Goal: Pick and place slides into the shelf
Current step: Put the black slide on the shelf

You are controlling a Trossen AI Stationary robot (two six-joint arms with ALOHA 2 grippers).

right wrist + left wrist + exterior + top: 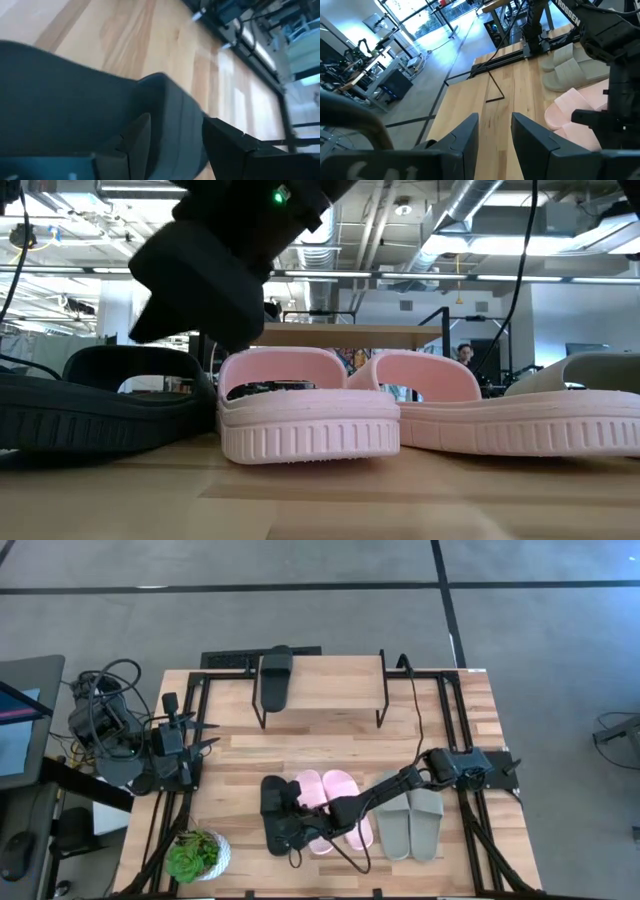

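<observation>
right jaws [172, 137] spread around black slide's strap [165, 107], left jaws [495, 135] parted, holding nothing, at table's left edge

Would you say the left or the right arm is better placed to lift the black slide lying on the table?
The right. Its gripper already reaches across the pink slides and sits over the black slide, fingers straddling its strap. The left gripper waits open at the table's left edge, pointing away from it.
</observation>
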